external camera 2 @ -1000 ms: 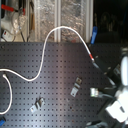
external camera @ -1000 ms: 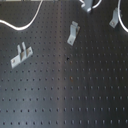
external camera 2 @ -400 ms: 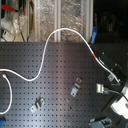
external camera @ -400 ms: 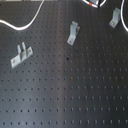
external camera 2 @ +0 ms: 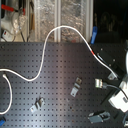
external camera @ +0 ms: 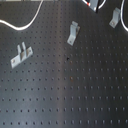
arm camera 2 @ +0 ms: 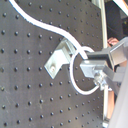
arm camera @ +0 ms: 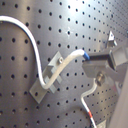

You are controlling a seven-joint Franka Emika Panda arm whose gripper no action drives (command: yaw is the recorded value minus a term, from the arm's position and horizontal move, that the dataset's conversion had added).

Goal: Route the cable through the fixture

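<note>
The cable (external camera 2: 47, 47) is a thin white cord that snakes across the black pegboard from the second exterior view's left to its right, with a red band (external camera 2: 94, 50) near the arm. In the first wrist view my gripper (arm camera: 94, 62) is shut on the cable (arm camera: 70, 59) close to a grey angle fixture (arm camera: 48, 78), and the cord lies across the fixture's slot. The second wrist view shows the cable (arm camera 2: 46, 25) passing over the fixture (arm camera 2: 56, 61) and looping at my gripper (arm camera 2: 93, 65). The first exterior view shows the cable (external camera: 22, 25) and my gripper's tip at the top.
Three grey fixtures stand on the pegboard in the first exterior view, at the left (external camera: 20, 55), the middle (external camera: 73, 33) and the upper right (external camera: 115, 17). The white arm body (external camera 2: 120, 97) sits at the second exterior view's right edge. Clutter lies behind the board.
The arm has shifted slightly toward the second exterior view's top, dragging the red-banded stretch with it. The gripper is still at the top of the first exterior view.
</note>
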